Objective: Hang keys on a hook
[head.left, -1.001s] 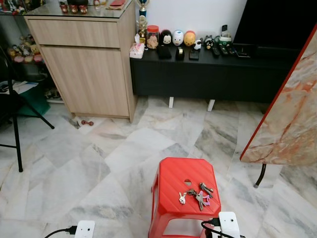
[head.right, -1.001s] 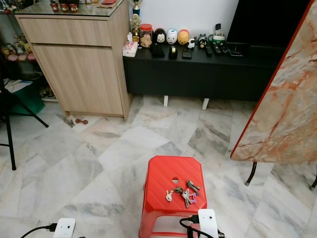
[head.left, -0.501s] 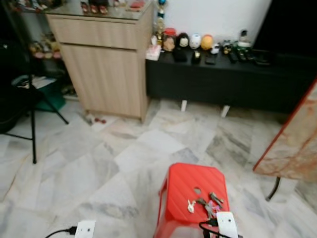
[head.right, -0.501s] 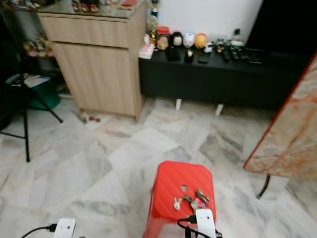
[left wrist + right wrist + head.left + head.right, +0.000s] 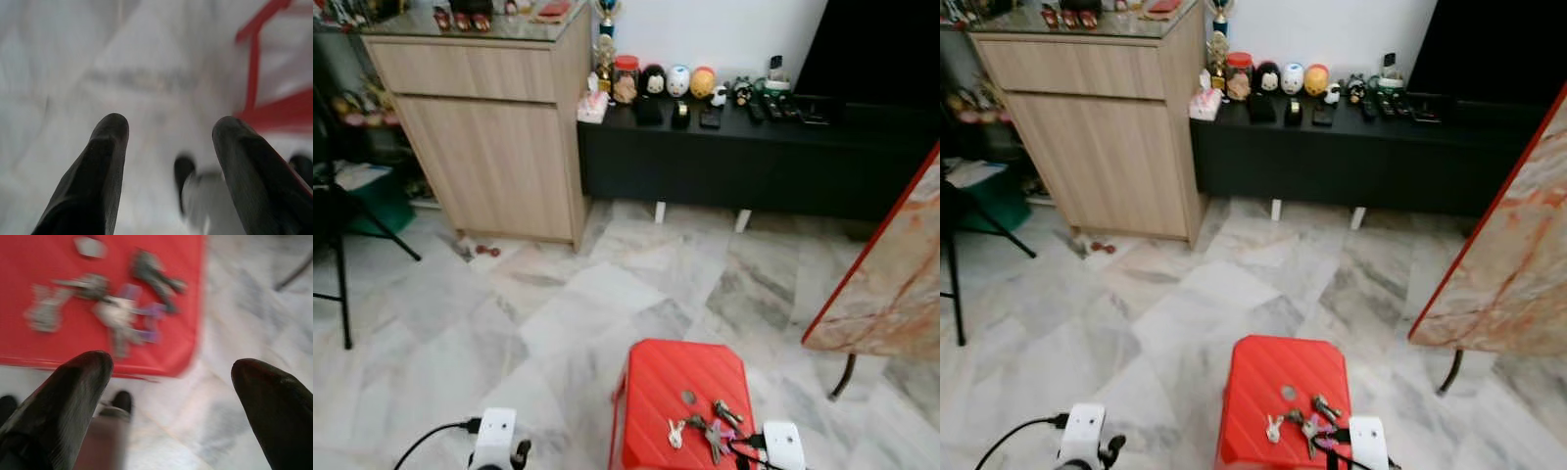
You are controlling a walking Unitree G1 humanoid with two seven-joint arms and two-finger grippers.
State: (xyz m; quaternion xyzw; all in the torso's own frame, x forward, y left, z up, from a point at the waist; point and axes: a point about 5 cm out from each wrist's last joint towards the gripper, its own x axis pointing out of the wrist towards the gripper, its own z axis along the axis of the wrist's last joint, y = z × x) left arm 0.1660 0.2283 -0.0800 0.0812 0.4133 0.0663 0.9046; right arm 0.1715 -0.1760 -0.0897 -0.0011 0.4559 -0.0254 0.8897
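The keys [image 5: 112,308] were smeared by blur in the right wrist view, their separate pieces hard to tell apart; they lay on the red stool [image 5: 656,392], near its right front corner; the stool's front was cut off by the head view's lower edge; the right claw [image 5: 171,377] stood wide and empty, just short of the stool's edge; the left claw [image 5: 168,132] was spread wide over the marble floor [image 5: 558,313] beside the stool. Against a second ago, the head view had shifted, so the stool sat lower in frame; the keys lay as before.
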